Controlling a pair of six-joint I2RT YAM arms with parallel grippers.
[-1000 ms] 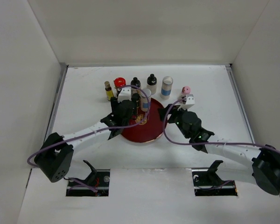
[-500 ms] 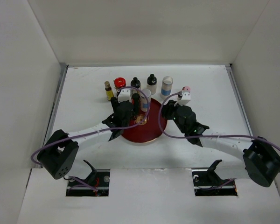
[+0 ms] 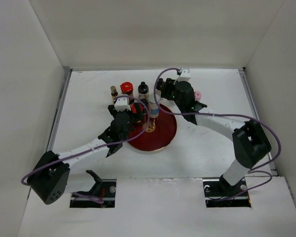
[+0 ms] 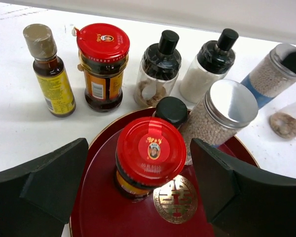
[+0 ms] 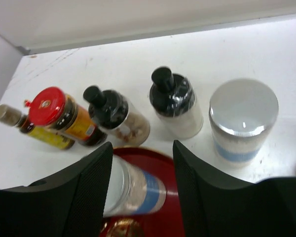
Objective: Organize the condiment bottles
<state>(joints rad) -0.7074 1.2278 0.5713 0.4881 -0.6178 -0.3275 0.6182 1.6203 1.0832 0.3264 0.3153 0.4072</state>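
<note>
Standing wide, the left gripper [image 4: 140, 168] jaws flank a red-lidded jar [image 4: 150, 150] on the dark-red plate [image 4: 96, 197] near the table's centre, with a gap on each side. A black-capped bottle [image 4: 171, 109] and a silver-lidded cylinder [image 4: 222, 113] share the plate behind it. The right gripper [image 5: 143, 148], jaws parted and empty, hangs above 1 row of 5 bottles [image 5: 116, 116] toward the table's far edge.
</note>
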